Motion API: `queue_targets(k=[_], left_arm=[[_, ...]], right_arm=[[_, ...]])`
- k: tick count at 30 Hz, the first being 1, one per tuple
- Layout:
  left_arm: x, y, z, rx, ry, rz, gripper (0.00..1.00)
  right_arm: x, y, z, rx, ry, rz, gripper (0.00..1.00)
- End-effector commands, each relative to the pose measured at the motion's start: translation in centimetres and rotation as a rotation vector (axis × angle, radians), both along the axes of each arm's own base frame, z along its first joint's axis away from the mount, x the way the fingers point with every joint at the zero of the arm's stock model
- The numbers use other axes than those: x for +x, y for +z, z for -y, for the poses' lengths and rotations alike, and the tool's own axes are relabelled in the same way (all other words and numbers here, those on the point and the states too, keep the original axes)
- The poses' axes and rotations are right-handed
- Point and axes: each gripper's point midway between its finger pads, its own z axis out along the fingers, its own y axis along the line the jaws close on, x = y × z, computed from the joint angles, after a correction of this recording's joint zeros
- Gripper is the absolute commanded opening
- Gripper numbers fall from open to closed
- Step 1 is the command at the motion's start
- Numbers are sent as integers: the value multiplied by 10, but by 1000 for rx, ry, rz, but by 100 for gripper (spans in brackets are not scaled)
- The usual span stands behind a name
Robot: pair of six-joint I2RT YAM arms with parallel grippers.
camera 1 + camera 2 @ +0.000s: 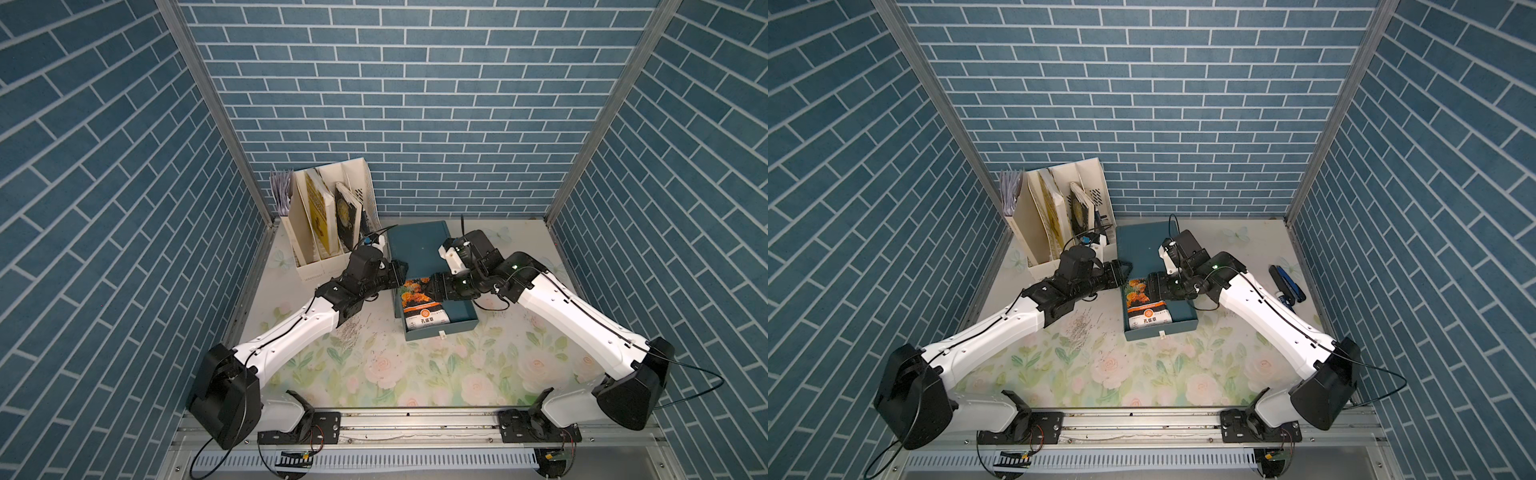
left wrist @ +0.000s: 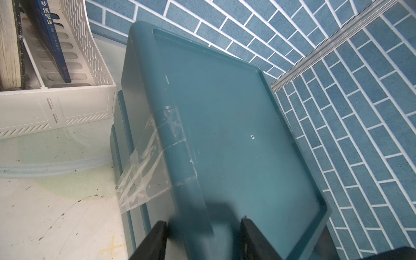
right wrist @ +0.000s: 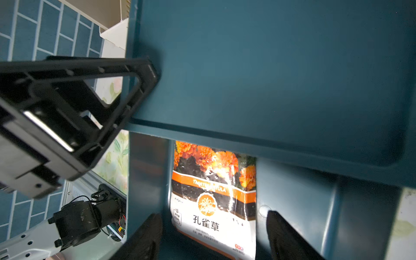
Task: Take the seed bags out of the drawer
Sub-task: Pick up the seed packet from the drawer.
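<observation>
1. You have one seed bag [image 1: 419, 305] in sight: the orange marigold packet. It lies flat in the open drawer [image 1: 440, 332], flower end toward the teal cabinet [image 1: 415, 245] and white printed end toward the drawer front.
2. Your right arm [image 1: 561, 307] reaches in from the side, and its jaws stand wide over the drawer. In the right wrist view one finger [image 3: 148, 234] shows on each side of the bag's white end. You cannot tell from any view whether they touch the packet.
3. Your left arm [image 1: 291, 324] is at the cabinet's left front corner. Its jaws are narrow and closed about the rounded left edge of the cabinet top, with that edge running between them in the left wrist view.
4. A strip of clear tape [image 2: 153, 162] runs from the cabinet's top edge down its left side to the desk [image 1: 415, 374].
5. The white file rack [image 1: 320, 266] with its upright books stands just beside the cabinet, on its left.
6. A dark hand tool [image 1: 1287, 286] lies on the desk to the right, well apart from the drawer.
</observation>
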Motion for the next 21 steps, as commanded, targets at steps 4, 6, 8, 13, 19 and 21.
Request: queue_targets(k=[4, 6, 8, 13, 19, 21], left_arm=[[-4, -7, 13, 28, -71, -26, 53], [-4, -6, 14, 32, -80, -27, 53], [-5, -7, 15, 35, -92, -31, 53], [-5, -11, 14, 42, -93, -44, 52], [-5, -13, 10, 47, -81, -48, 52], [-5, -13, 9, 48, -80, -48, 52]], right_arm=[[0, -18, 4, -64, 26, -23, 75], [2, -22, 3, -72, 22, -32, 74], [2, -25, 3, -81, 18, -39, 74], [1, -34, 7, -107, 8, -51, 73], [0, -49, 14, -136, -16, -62, 71], [-1, -53, 13, -131, -17, -70, 70]])
